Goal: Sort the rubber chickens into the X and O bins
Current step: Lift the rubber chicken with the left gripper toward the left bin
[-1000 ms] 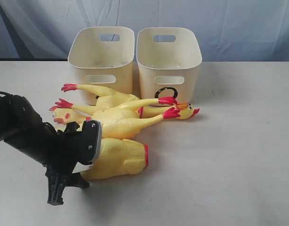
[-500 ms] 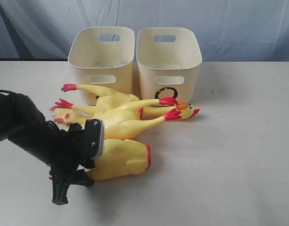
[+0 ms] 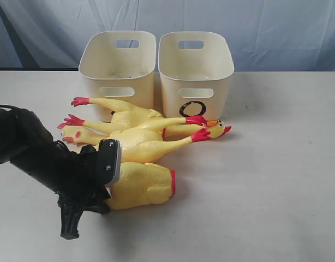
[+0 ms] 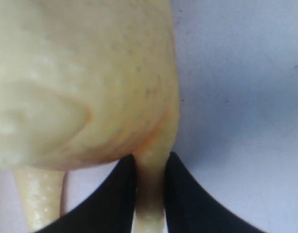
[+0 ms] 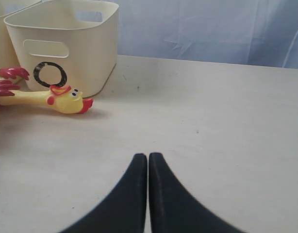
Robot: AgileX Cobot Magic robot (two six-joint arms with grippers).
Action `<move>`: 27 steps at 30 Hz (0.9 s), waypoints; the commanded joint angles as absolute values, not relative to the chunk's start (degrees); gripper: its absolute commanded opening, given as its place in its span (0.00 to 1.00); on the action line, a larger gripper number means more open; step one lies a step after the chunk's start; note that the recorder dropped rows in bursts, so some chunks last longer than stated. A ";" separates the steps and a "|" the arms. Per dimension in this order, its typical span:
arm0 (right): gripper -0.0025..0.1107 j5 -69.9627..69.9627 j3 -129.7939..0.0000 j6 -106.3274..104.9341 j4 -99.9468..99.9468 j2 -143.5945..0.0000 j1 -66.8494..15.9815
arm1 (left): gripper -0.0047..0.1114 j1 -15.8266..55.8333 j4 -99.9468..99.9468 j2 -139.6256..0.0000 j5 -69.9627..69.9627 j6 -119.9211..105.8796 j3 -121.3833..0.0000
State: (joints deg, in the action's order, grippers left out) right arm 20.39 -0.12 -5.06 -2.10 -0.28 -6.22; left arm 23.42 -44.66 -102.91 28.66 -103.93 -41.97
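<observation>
Left hand [image 4: 150,162] clamped on headless chicken [image 4: 81,87], right hand [image 5: 148,158] closed

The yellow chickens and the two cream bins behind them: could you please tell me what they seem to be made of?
The chickens are probably soft rubber or vinyl: matte, finely pitted skin with moulded wing relief, clearest in the left wrist view. The bins are likely rigid moulded plastic: smooth, faintly glossy walls, rounded corners and cut-out slot handles.

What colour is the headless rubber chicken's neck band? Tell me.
Red; the headless yellow rubber chicken's neck band shows best in the exterior view.
</observation>
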 commanded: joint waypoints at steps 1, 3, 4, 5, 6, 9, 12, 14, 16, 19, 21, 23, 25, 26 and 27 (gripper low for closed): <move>0.04 19.75 0.00 -5.25 -2.21 0.00 -6.40 | 0.04 23.59 -42.39 -104.22 31.19 -103.95 -41.14; 0.04 19.75 0.00 -5.25 -2.21 0.00 -6.40 | 0.04 23.59 -42.30 -103.25 33.28 -103.95 -41.14; 0.04 19.75 0.00 -5.25 -2.21 0.00 -6.40 | 0.04 23.59 -42.30 -102.85 34.29 -103.95 -41.14; 0.04 19.75 0.00 -5.25 -2.21 0.00 -6.40 | 0.04 23.59 -41.78 -102.32 35.87 -103.84 -41.14; 0.04 19.75 0.00 -5.25 -2.21 0.00 -6.40 | 0.04 23.59 -41.06 -101.78 37.07 -103.22 -41.14; 0.04 19.75 0.00 -5.25 -2.21 0.00 -6.40 | 0.04 23.59 -37.35 -99.87 40.32 -98.82 -41.14; 0.04 19.60 0.00 -5.25 -2.21 0.00 -6.40 | 0.04 23.59 -33.61 -97.74 43.64 -94.14 -41.14; 0.04 19.60 0.00 -5.25 -2.21 0.00 -6.40 | 0.04 23.59 -32.45 -96.14 45.60 -91.99 -41.14; 0.04 19.60 0.00 -5.25 -2.21 0.00 -6.40 | 0.04 23.59 -32.22 -94.11 47.95 -91.34 -41.14; 0.04 19.60 0.00 -5.25 -2.21 0.00 -6.40 | 0.04 23.59 -32.22 -90.67 50.57 -90.37 -41.14; 0.04 19.60 0.00 -5.25 -2.21 0.00 -6.40 | 0.04 23.59 -32.22 -88.48 51.55 -88.43 -41.14; 0.04 19.60 0.00 -5.25 -2.21 0.00 -6.40 | 0.04 23.59 -32.22 -86.36 52.48 -86.85 -41.14; 0.04 19.60 0.00 -5.25 -2.21 0.00 -6.40 | 0.04 23.59 -32.22 -84.09 53.72 -86.22 -41.14; 0.04 19.60 0.00 -5.25 -2.21 0.00 -6.40 | 0.04 23.59 -32.22 -83.21 54.00 -85.52 -41.14; 0.04 19.60 0.00 -5.25 -2.21 0.00 -6.40 | 0.04 23.59 -32.22 -81.97 54.00 -84.36 -41.14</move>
State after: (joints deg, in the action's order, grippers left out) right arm 20.39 -0.12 -5.06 -2.10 -0.28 -6.22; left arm 23.42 -31.91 -84.97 52.63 -86.76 -41.25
